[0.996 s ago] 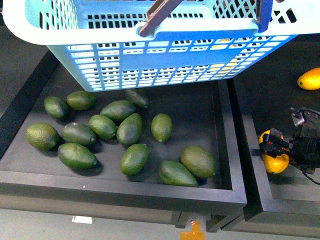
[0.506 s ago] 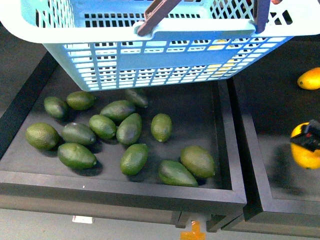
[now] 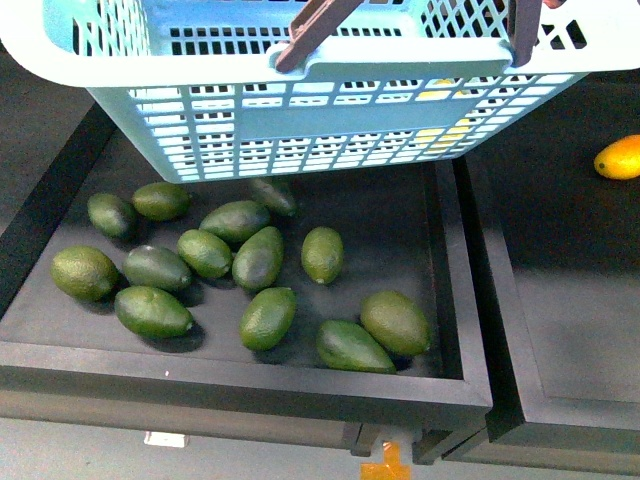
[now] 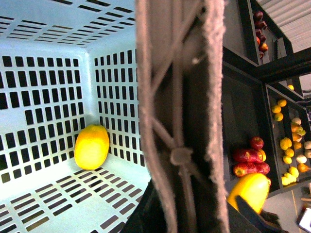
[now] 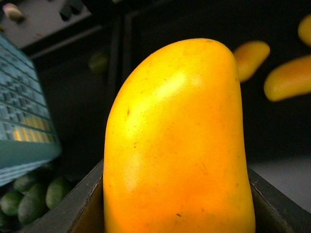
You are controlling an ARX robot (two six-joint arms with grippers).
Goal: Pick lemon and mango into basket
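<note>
The light turquoise basket (image 3: 300, 100) hangs above the far side of the left tray. My left gripper (image 4: 181, 216) is shut on its grey-brown handle (image 4: 180, 97). In the left wrist view a yellow lemon (image 4: 91, 146) lies on the basket floor (image 4: 53, 194) in a corner. My right gripper (image 5: 179, 218) is shut on the yellow-orange mango (image 5: 177, 145), which fills the right wrist view. The mango also shows in the left wrist view (image 4: 250, 190), outside the basket beside the handle. Neither gripper shows in the front view.
Several dark green oval fruits (image 3: 258, 258) lie in the black left tray (image 3: 250, 385). A yellow-orange fruit (image 3: 618, 157) lies in the right tray (image 3: 570, 300). Three yellow-orange fruits (image 5: 289, 77) show behind the mango. Shelves of red and yellow fruit (image 4: 250, 156) stand further off.
My right gripper, holding the mango, has lifted it from the right tray and left the front view past the right edge. The basket has shifted slightly left.
</note>
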